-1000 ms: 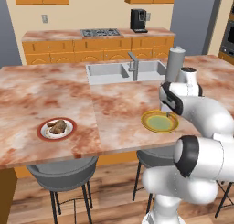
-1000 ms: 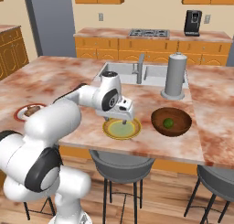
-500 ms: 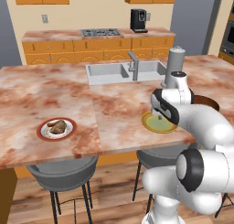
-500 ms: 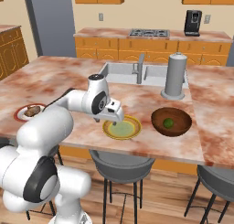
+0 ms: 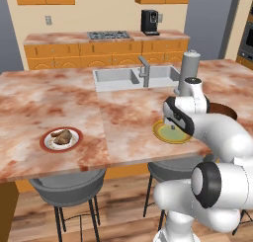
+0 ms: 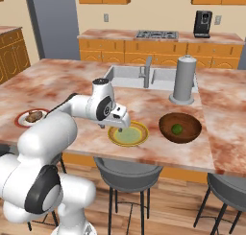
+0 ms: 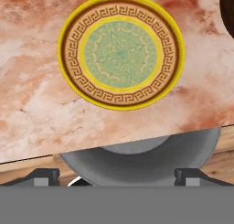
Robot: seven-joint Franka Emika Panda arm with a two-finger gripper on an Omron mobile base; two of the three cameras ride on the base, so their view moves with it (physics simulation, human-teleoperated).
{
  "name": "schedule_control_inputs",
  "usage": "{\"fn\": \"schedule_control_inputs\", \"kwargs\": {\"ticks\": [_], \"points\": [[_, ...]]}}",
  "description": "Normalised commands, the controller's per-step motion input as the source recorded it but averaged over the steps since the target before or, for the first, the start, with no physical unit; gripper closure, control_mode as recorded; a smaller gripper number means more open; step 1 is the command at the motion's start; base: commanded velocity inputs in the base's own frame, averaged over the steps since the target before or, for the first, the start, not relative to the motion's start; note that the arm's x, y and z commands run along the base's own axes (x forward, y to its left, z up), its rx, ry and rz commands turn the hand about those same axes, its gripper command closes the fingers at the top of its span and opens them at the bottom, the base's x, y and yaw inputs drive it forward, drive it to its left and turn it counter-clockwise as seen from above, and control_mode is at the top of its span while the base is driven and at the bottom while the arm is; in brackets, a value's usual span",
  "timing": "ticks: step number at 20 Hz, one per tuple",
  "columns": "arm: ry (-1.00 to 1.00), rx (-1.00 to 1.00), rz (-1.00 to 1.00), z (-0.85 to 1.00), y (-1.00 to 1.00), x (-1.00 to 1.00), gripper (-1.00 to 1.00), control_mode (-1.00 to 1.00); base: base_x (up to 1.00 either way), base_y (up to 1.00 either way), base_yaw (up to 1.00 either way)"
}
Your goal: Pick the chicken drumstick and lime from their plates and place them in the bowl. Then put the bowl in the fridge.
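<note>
Nearest the base, three round grey-seated bar stools point(image 5: 67, 185) stand under the front edge of the long pink-and-rust marble counter point(image 5: 54, 95). On that counter, close to its front edge, lies the flat yellow-rimmed plate with a pale green centre point(image 7: 120, 52), bare on top. The white arm's two-finger gripper point(image 6: 119, 126) hangs just above this plate's left rim with its jaws spread as wide as they go and nothing between them.

Taking the yellow-rimmed plate as the mark: just to its right sits the round dark brown bowl point(image 6: 180, 127), one of its kind, with the small dark-green lime point(image 6: 177, 129) resting inside it. Well to the plate's left, also near the front edge, is the white plate with a red rim point(image 5: 62, 139), and on it lies the lumpy brown chicken drumstick point(image 5: 61, 136). That makes two plates, one lime, one drumstick.

Behind the plate, a tall grey metal cylinder point(image 6: 184, 79) stands beside the grey double sink point(image 5: 133, 77) and its one upright tap point(image 5: 144, 71).

Farthest back, against the wall, run orange cabinets point(image 6: 151, 53) carrying a gas hob point(image 5: 108, 35) and a black coffee machine point(image 6: 203, 24).
</note>
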Motion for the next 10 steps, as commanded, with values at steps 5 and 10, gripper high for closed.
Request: {"fn": "schedule_control_inputs", "kwargs": {"ticks": [5, 10], "points": [[0.0, 0.0, 0.0, 0.0, 0.0, 0.0, -1.0, 1.0, -0.04, 0.01, 0.0], [0.0, 0.0, 0.0, 0.0, 0.0, 0.0, -1.0, 1.0, -0.15, 0.63, 0.01]]}}
